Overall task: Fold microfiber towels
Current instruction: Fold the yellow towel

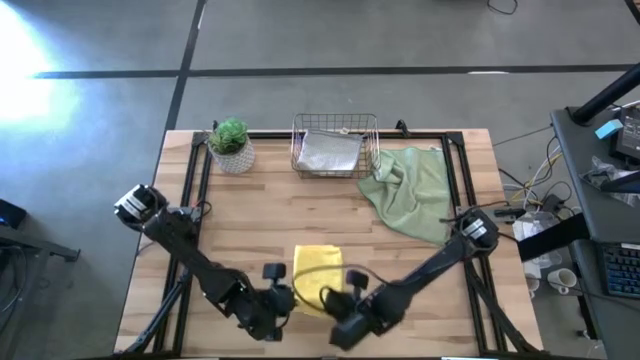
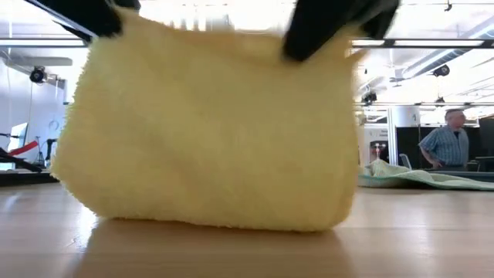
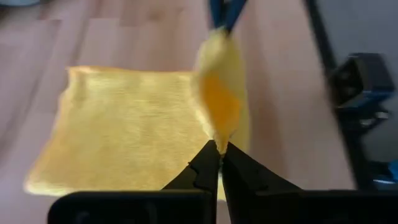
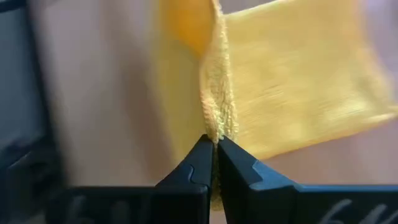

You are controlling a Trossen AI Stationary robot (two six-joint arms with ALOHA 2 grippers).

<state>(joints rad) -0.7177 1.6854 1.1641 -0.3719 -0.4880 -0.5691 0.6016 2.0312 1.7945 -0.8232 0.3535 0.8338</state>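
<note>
High view: on the left, the left gripper sits at the near edge of the wooden table, its jaws pinching a corner of the yellow towel. The towel lies at the near middle, with its near edge lifted up. Next, the right gripper pinches the other near corner. Farther back stand a plant pot, a wire basket holding a grey towel, and a pale green towel on the right.

Overhead camera looks straight down; table-level one faces twelve o'clock, close; all share the yellow towel.
</note>
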